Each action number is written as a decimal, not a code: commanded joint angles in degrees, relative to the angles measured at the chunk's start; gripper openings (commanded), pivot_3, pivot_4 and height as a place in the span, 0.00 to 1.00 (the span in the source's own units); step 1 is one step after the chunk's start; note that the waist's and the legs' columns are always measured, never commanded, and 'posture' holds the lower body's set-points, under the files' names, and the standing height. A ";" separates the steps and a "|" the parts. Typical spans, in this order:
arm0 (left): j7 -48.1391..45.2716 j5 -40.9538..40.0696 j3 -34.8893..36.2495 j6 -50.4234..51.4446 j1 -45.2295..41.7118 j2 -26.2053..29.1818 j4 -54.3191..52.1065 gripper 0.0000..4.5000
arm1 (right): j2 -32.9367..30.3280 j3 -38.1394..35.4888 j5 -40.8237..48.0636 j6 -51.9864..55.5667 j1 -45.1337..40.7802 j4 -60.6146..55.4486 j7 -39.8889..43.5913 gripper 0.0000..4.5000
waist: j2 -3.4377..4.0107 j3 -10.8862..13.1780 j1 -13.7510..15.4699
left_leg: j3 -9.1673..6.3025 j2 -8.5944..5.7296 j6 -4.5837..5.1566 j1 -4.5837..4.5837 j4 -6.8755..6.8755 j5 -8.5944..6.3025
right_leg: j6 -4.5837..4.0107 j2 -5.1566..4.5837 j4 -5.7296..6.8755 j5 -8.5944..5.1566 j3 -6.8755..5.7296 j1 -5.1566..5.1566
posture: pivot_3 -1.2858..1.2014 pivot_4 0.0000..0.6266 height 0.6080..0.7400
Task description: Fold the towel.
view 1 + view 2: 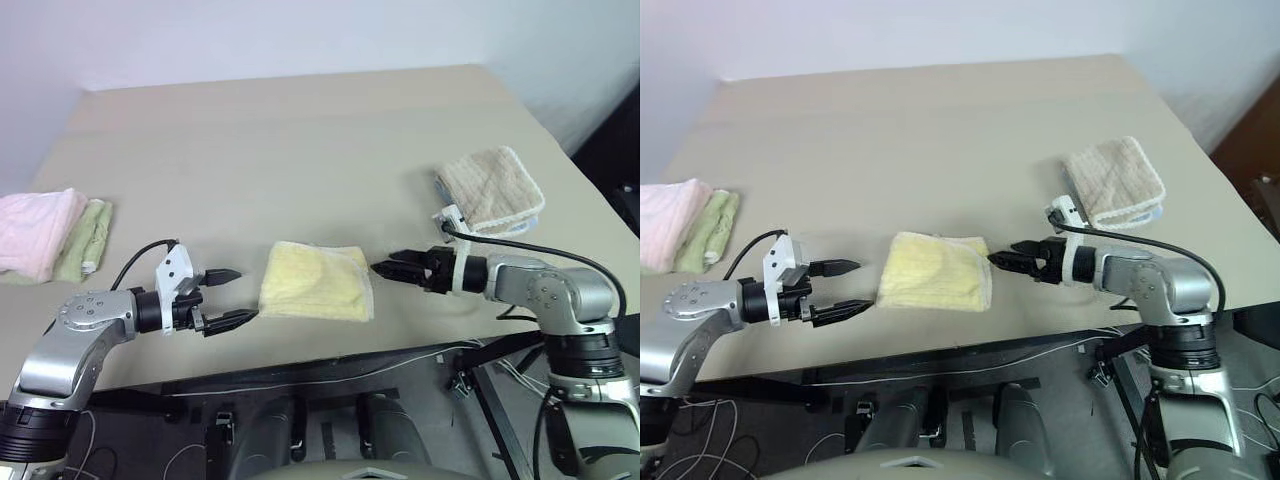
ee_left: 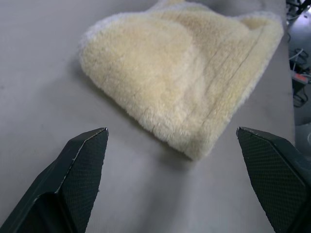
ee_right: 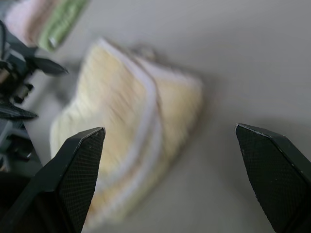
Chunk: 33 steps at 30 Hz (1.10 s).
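Nearest us, our left gripper and right gripper both hang spread and empty, one just off each side of the towel. It lies folded into a compact square near the table's front edge. We judge it light, soft and floppy, best pinched at the hemmed corners.

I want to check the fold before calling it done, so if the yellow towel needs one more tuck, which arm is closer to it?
Probably the right. The right gripper, open, has its tips almost at the towel's edge. The left gripper, also open, stands a small gap away from the opposite edge. Neither holds the towel.
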 commanded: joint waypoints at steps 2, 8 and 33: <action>0.99 0.66 -0.41 -1.46 0.53 -1.03 -2.00 0.99 | -0.90 2.39 3.06 8.14 -1.90 -0.02 1.45 1.00 | 0.00 0.00 -0.20 | 0.00 0.00 0.00 -0.18 0.04 0.00 | 0.01 0.00 0.01 0.01 0.00 -0.15 | 0.52 0.24 1.00; 2.30 0.47 -0.62 -1.54 -0.27 -2.49 -2.36 0.99 | 2.06 0.65 6.61 14.52 -2.44 1.71 1.78 1.00 | -0.01 0.00 -0.12 | -0.01 0.00 0.00 -0.21 0.03 0.00 | 0.01 0.00 0.00 0.01 -0.01 -0.15 | 0.52 0.24 1.00; 2.94 4.74 -3.15 -6.66 -2.54 -4.82 1.86 1.00 | 16.75 -4.59 2.28 15.45 -8.67 14.86 -9.17 0.71 | -0.02 -0.06 -2.45 | -0.02 0.01 0.00 0.08 0.06 0.00 | -0.04 0.04 0.21 0.09 0.00 0.01 | 0.52 0.24 1.00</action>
